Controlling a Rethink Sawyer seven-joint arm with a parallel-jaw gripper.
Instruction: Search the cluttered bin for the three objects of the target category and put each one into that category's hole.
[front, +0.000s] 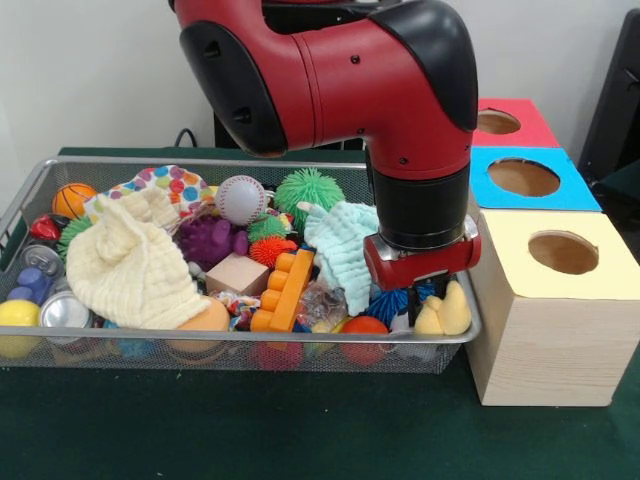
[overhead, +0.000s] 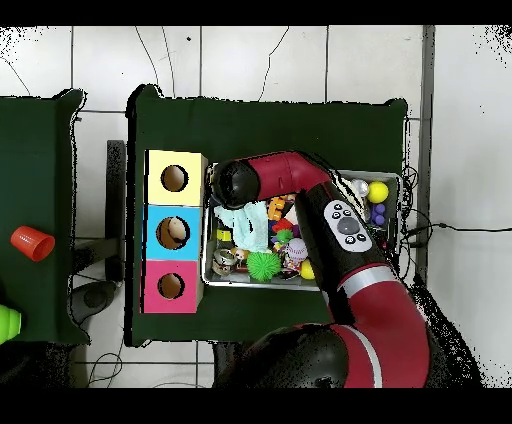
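The yellow toy figure (front: 446, 312) sits in the corner of the cluttered bin (front: 30, 188), just beside and below the gripper (front: 420, 292), on the side nearest the yellow-topped box (front: 555, 300). You should expect it to be light, soft and fuzzy, not likely slippery, so take it across its plump body rather than the narrow top. You cannot tell how wide the fingers stand or whether they hold anything: the red wrist housing and the bin's rim cover them in front, and the arm (overhead: 335, 215) hides them from above. The red-topped box's hole (front: 497, 122) lies well beyond, behind the arm.
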